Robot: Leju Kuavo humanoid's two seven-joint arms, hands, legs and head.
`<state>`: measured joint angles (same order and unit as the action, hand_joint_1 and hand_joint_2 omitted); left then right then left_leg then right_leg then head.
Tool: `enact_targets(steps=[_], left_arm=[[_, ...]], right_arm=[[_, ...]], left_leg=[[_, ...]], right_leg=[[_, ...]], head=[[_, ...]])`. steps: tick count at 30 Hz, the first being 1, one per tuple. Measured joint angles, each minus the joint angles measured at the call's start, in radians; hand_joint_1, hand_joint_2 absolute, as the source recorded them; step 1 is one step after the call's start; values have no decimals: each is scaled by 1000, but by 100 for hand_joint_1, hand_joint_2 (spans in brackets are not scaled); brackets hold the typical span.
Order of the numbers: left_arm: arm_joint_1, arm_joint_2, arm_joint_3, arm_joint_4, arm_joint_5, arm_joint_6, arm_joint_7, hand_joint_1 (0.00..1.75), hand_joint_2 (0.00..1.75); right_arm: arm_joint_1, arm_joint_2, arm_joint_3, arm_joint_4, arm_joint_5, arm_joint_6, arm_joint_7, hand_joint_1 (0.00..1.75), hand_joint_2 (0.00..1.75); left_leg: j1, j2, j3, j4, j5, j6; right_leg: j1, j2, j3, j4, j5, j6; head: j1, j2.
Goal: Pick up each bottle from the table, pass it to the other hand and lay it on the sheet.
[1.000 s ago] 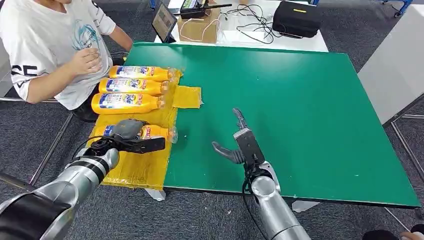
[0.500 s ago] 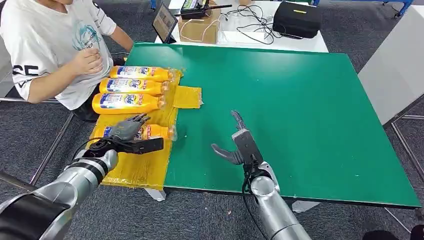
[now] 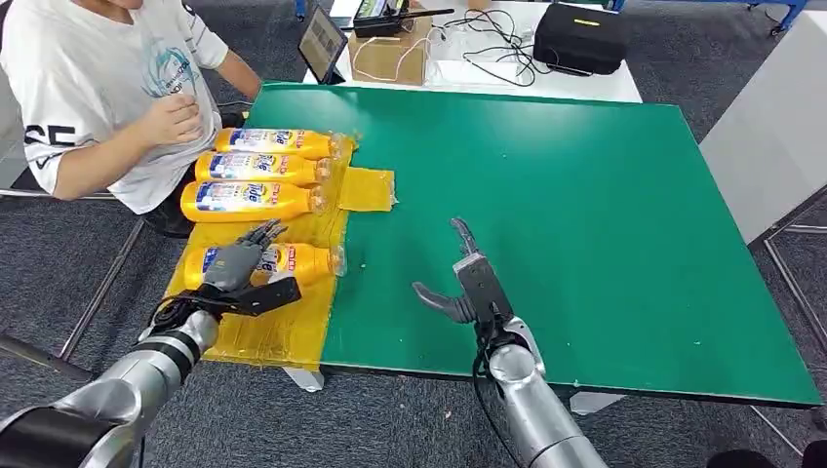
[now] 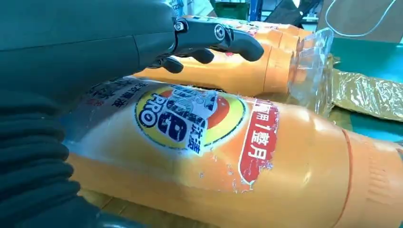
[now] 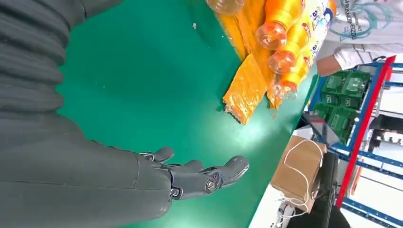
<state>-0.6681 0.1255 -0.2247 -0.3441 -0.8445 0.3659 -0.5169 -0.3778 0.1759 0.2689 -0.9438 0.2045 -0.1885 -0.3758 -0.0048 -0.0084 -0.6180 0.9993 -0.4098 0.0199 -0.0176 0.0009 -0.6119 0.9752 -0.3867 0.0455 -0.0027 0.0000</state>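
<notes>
Four bottles lay on the yellow sheet at the green counter edge. The left robot hand hovered released over the nearest bottle. The right robot hand stayed released above bare counter.

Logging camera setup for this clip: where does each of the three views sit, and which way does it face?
Head view: high on the body, looking down at the green table; both silver arms show.
Left wrist view: behind the left robot hand, facing the nearest bottle.
Right wrist view: behind the open right robot hand, facing across the table.
Shared: the bottles and yellow sheet.
</notes>
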Motion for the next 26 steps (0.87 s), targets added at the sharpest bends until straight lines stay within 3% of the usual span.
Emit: enact_targets(steps=[4, 12, 13, 19, 26], left_arm=[[25, -3, 68, -21, 124, 3, -132, 0, 0], [159, -51, 146, -286, 613, -306, -183, 0, 0], [165, -69, 160, -304, 651, -332, -183, 0, 175], [180, -173, 215, -365, 766, -417, -184, 0, 175], [185, -294, 223, -398, 782, -414, -163, 0, 175]], right_arm=[[0, 0, 0, 1, -10, -5, -4, 0, 175], [9, 6, 0, -13, -25, -44, -40, 0, 175], [15, 11, 1, -23, -23, -57, -42, 0, 175], [41, 39, 13, -69, -16, -98, -57, 0, 175], [66, 64, 22, -98, -35, -129, -74, 0, 175]], left_leg=[[0, 1, 0, 0, 0, 0], [0, 0, -3, 0, 0, 0], [0, 0, -3, 0, 0, 0], [0, 0, -4, 0, 0, 0], [0, 0, -4, 1, 0, 0]], right_leg=[[0, 0, -1, 0, 0, 0], [0, 0, -3, 0, 0, 0], [0, 0, -3, -1, 0, 0], [0, 0, -4, -1, 0, 0], [0, -1, -4, -1, 0, 0]], head=[[0, 0], [0, 0], [0, 0], [0, 0], [0, 0]])
